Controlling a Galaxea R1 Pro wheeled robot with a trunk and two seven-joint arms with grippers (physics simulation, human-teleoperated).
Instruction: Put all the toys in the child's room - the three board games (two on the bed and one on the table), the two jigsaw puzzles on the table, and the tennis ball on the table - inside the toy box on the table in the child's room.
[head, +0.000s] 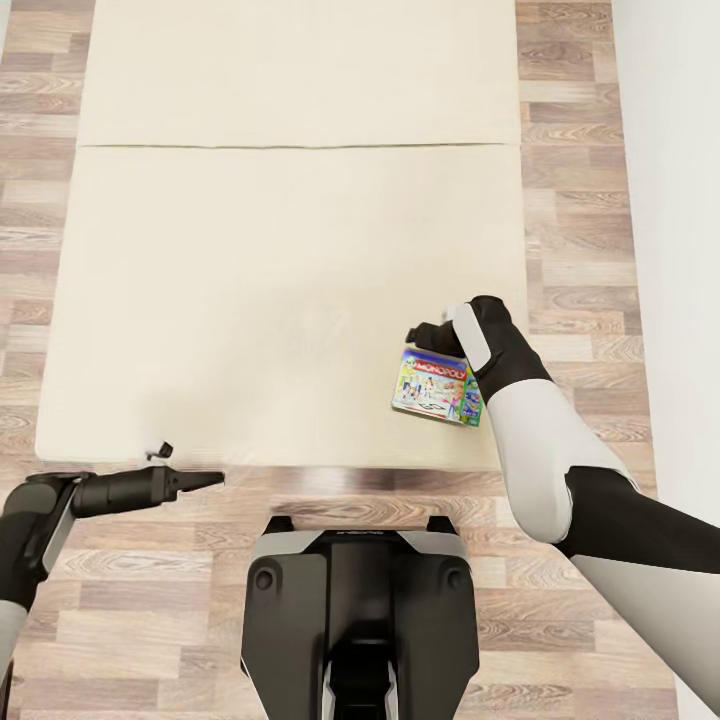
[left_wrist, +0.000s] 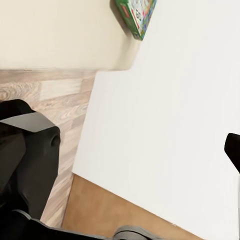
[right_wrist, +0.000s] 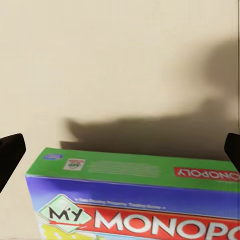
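One board game (head: 437, 386), a green-edged box lettered MY MONOPOLY, lies flat on the beige bed (head: 290, 280) near its front right corner. My right gripper (head: 425, 336) hovers just over the box's far edge. In the right wrist view its dark fingertips (right_wrist: 11, 152) stand wide apart, open, with the box (right_wrist: 135, 200) below and between them. My left gripper (head: 205, 481) points right, low over the floor by the bed's front edge, and holds nothing. The left wrist view catches one fingertip (left_wrist: 233, 152) and a corner of the box (left_wrist: 136, 15).
Wood floor (head: 580, 200) runs around the bed. A white wall (head: 680, 200) stands close on the right. My base (head: 360, 620) sits just in front of the bed's front edge.
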